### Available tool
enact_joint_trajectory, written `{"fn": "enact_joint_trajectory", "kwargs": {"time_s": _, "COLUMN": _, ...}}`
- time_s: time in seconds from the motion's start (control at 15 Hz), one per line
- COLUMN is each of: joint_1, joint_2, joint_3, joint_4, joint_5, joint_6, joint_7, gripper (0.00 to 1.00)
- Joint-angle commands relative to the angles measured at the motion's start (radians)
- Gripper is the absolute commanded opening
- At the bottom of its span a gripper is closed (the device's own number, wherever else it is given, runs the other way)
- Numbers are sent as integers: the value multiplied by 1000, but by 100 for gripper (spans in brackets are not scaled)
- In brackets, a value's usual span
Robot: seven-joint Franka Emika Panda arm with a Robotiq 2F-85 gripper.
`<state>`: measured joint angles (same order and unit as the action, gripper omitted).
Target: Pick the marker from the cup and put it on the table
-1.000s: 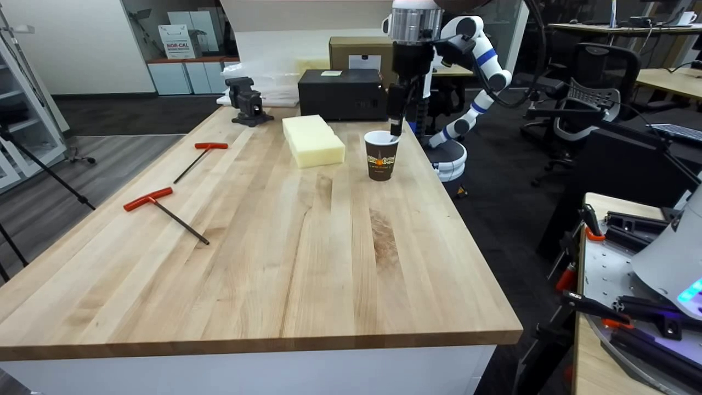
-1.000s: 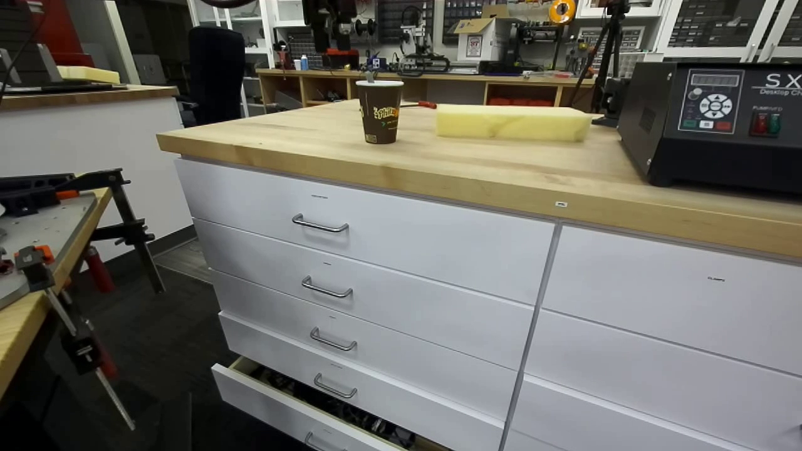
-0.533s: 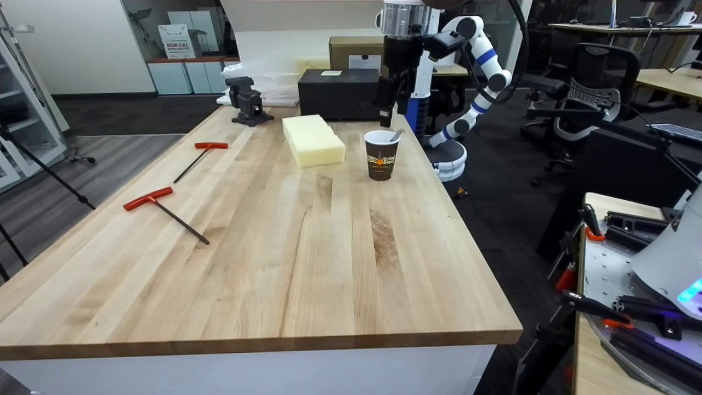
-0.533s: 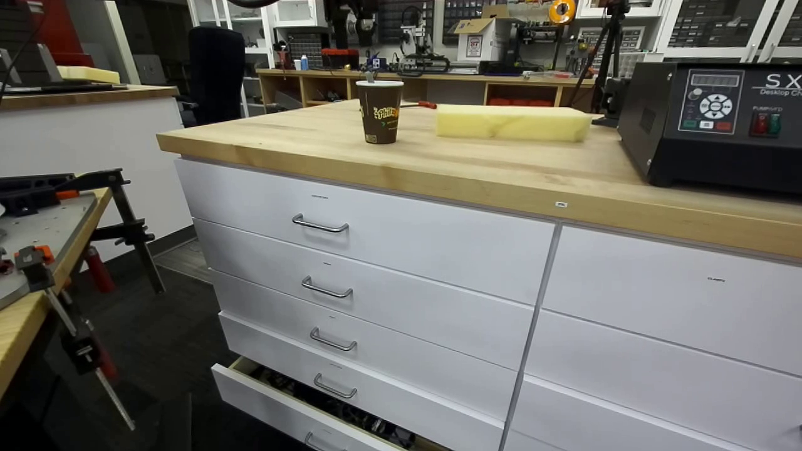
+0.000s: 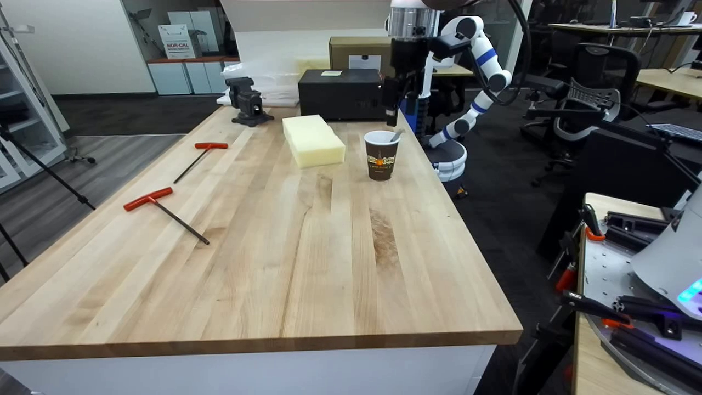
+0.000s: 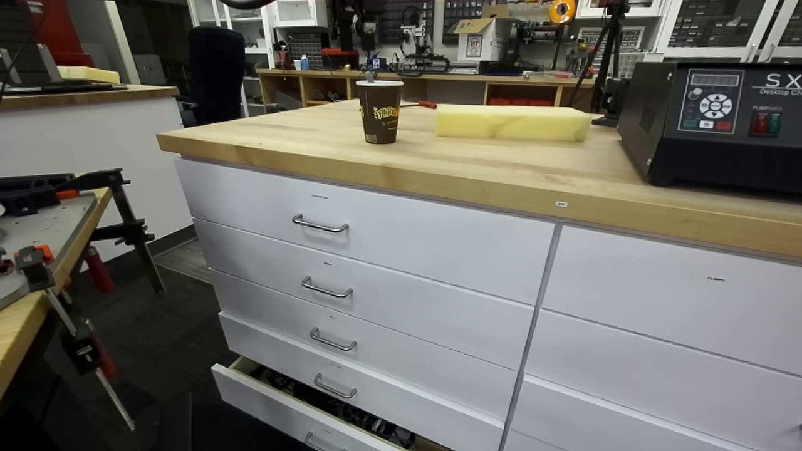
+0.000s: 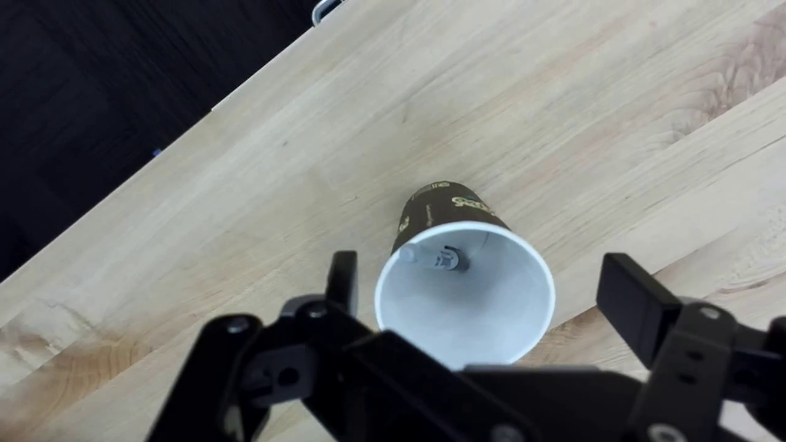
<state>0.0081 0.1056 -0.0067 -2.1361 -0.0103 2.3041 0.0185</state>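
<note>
The dark brown cup (image 5: 381, 159) stands upright on the table (image 5: 307, 263); it also shows in an exterior view (image 6: 380, 116). In the wrist view the cup (image 7: 439, 202) opens toward the camera. The pale marker leans inside it against the wall, its end at the rim (image 7: 424, 256). The marker's tip sticks out above the rim in both exterior views (image 5: 397, 135) (image 6: 369, 77). My gripper (image 7: 488, 288) is open and empty, its fingers apart on either side of the cup's mouth in the wrist view. In an exterior view the gripper (image 5: 395, 114) hangs pointing down near the rim.
A yellow block (image 5: 315, 144) lies beside the cup. A black machine (image 5: 343, 96) and a small black vise (image 5: 247, 101) stand at the far end. Two red-handled T tools (image 5: 148, 198) (image 5: 211, 146) lie across the table. The table edge (image 7: 212, 110) runs near the cup.
My gripper was over the marker's tip one second ago. It moved away, staying at about the same height. The marker's tip is now uncovered; cup and marker look unmoved.
</note>
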Motion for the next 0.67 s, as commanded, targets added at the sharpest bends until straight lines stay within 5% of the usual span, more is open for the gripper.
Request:
{"fn": "enact_joint_trajectory", "kwargs": {"time_s": 0.0, "joint_1": -4, "joint_2": 12, "joint_3": 4, "joint_4": -3, "joint_5": 33, "joint_6": -18, "joint_7": 11, "gripper": 90}}
{"fn": "enact_joint_trajectory", "kwargs": {"time_s": 0.07, "joint_1": -3, "joint_2": 19, "joint_3": 5, "joint_4": -2, "joint_5": 39, "joint_6": -18, "joint_7": 9, "gripper": 67}}
{"fn": "enact_joint_trajectory", "kwargs": {"time_s": 0.47, "joint_1": -1, "joint_2": 49, "joint_3": 3, "joint_4": 16, "joint_5": 31, "joint_6": -23, "joint_7": 16, "gripper": 43}}
{"fn": "enact_joint_trajectory", "kwargs": {"time_s": 0.6, "joint_1": -2, "joint_2": 52, "joint_3": 2, "joint_4": 18, "joint_5": 27, "joint_6": -21, "joint_7": 18, "gripper": 74}}
